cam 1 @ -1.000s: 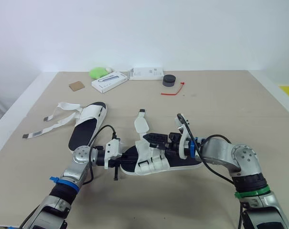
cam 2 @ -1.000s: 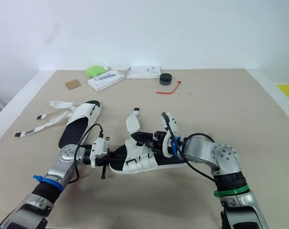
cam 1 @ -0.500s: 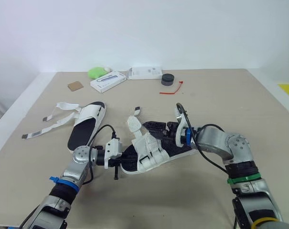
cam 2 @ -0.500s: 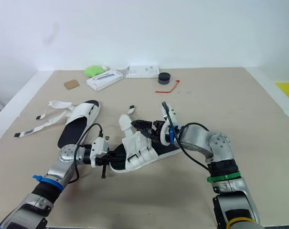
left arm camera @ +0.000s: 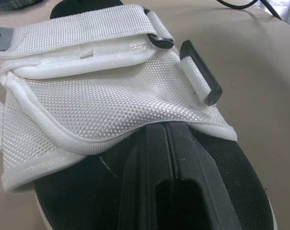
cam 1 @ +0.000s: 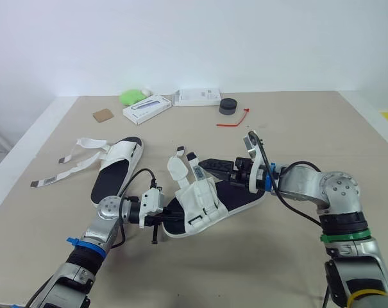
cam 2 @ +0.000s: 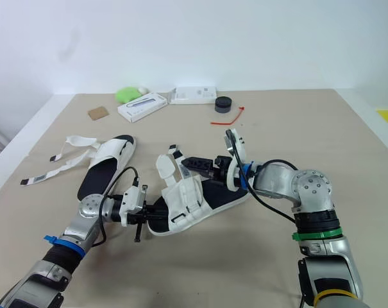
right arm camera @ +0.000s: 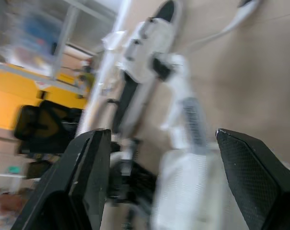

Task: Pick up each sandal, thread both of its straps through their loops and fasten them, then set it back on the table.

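Left arm (cam 1: 91, 247) extends forward from the lower left, forearm low over the bench, wrist turned inward toward the robot's right; the left gripper (cam 1: 160, 217) has its jaws clamped on the near end of the sandal (cam 1: 197, 199). Right arm (cam 1: 328, 205) is bent sharply at the elbow, forearm directed across to the robot's left. The right gripper (right arm camera: 160, 134) has its jaws spread wide and grips nothing, pointing back toward the left gripper.

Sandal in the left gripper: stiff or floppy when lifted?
Sandal sole likely holds shape: no sag shows with the left gripper pinching one end. Mesh upper looks soft and creased, so its straps will probably flop. Probably light: thin sole.
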Tool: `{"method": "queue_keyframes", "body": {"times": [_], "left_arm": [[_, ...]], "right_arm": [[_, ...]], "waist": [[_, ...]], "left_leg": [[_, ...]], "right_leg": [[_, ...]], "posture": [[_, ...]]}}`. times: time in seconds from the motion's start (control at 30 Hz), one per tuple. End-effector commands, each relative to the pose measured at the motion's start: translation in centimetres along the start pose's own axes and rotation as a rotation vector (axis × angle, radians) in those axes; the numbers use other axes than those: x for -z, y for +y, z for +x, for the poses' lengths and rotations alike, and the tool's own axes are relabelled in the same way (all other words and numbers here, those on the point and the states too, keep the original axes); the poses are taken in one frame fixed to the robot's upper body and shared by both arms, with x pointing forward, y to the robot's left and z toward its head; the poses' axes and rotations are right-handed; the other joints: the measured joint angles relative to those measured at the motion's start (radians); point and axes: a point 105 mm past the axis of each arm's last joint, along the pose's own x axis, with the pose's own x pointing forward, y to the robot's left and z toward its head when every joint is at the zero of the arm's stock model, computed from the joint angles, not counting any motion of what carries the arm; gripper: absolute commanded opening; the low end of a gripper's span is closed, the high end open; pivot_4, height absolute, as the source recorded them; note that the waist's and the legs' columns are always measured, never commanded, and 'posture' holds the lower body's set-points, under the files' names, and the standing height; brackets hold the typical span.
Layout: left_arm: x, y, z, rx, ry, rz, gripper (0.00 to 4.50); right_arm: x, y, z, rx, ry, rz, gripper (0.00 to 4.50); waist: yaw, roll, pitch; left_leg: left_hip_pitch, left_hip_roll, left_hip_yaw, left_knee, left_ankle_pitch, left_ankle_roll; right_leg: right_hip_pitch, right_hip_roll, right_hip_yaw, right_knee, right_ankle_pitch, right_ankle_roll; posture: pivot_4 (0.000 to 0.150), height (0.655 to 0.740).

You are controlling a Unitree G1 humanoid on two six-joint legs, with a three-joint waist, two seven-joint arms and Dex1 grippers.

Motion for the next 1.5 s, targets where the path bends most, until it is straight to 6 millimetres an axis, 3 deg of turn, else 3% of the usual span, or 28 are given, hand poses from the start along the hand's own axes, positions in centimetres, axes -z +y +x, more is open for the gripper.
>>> {"method": "queue_keyframes", "body": {"times": [0.03, 0.17, 0.6, 0.87, 1.13, 1.4, 1.5], "left_arm": [[9.2, -6.4, -1.8, 0.11, 0.322, -0.355, 0.0], [9.1, -6.4, -1.7, 0.111, 0.322, -0.354, 0.0], [8.7, -6.2, -1.8, 0.105, 0.319, -0.342, 0.0], [8.2, -5.1, -2.4, 0.109, 0.333, -0.295, 0.0], [5.8, -2.9, -2.4, 0.132, 0.309, -0.184, 0.0], [4.9, -2.5, -2.1, 0.158, 0.293, -0.14, 0.0], [4.4, -2.4, -1.8, 0.167, 0.282, -0.128, 0.0]], "right_arm": [[-1.1, 1.4, -1.2, -0.096, -0.022, -0.057, 3.78], [-1.3, 4.2, -1.5, -0.236, -0.011, -0.113, 3.78], [4.9, 1.6, -3.2, -0.202, 0.219, -0.254, 3.78], [7.6, 3.1, -4.1, -0.313, 0.322, -0.324, 3.78], [9.5, 4.0, -4.8, -0.385, 0.384, -0.29, 3.78], [9.9, 5.0, -5.4, -0.449, 0.391, -0.227, 3.78], [8.8, 3.7, -4.8, -0.365, 0.356, -0.229, 3.78]], "waist": [[-0.001, 0.001, 0.0], [-0.001, 0.002, 0.0], [-0.001, 0.001, 0.001], [-0.002, 0.0, 0.001], [-0.003, -0.003, 0.01], [-0.003, -0.006, 0.024], [-0.003, -0.008, 0.027]], "left_leg": [[0.0, 0.0, 0.0, 0.0, 0.0, 0.0], [0.001, 0.001, 0.0, 0.0, 0.0, 0.0], [0.001, 0.0, -0.001, 0.0, 0.0, 0.0], [0.001, 0.001, -0.001, 0.0, -0.002, -0.004], [0.0, 0.003, -0.002, 0.0, -0.003, -0.005], [-0.001, 0.004, -0.002, 0.0, -0.003, -0.005], [-0.002, 0.004, -0.002, 0.0, -0.003, -0.005]], "right_leg": [[0.0, 0.0, 0.0, 0.0, 0.0, 0.0], [0.001, 0.002, 0.0, 0.0, 0.0, 0.0], [0.001, 0.002, 0.0, 0.0, -0.002, 0.002], [0.001, 0.003, -0.001, 0.0, -0.003, 0.003], [0.0, 0.006, -0.002, 0.0, -0.002, 0.005], [-0.001, 0.007, -0.002, 0.0, -0.002, 0.005], [-0.002, 0.007, -0.002, 0.0, -0.001, 0.005]], "posture": [[0.15, 0.74], [0.15, 0.74], [0.15, 0.74], [0.15, 0.74], [0.15, 0.74], [0.15, 0.74], [0.15, 0.74]]}}
